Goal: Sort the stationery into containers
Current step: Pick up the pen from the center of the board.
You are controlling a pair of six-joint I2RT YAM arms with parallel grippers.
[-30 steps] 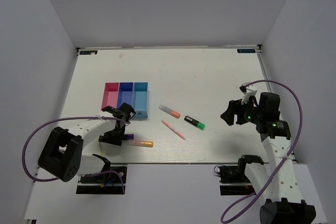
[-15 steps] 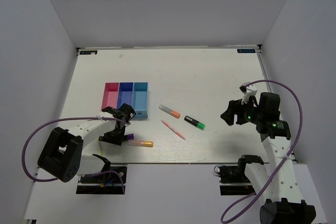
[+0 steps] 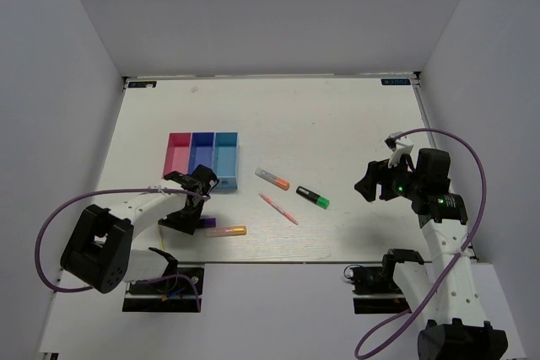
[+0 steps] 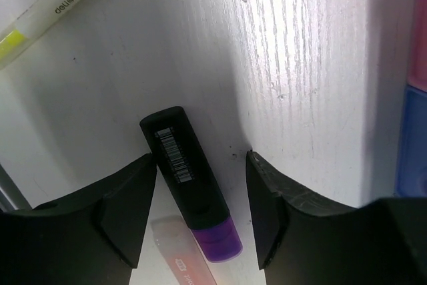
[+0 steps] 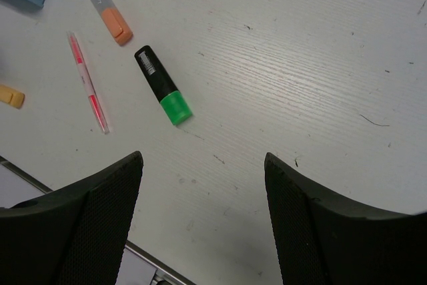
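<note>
White walls close the table at 9, 12 and 3 o'clock. Its near edge runs just past the pink-and-orange marker, and the broadest open surface lies at 2 to 3 o'clock from the tray. The left gripper, at 6 o'clock from the tray, has its jaws spread astride the purple-capped highlighter, which lies on the table with its cap toward the wrist. The right gripper hangs with jaws apart, and the black-and-green highlighter lies at 9 o'clock from it in the top view.

The tabletop is showing white, matt, finely grained wood. The purple-capped highlighter is looking like smooth, faintly glossy black plastic; the black-and-green highlighter is looking alike.
</note>
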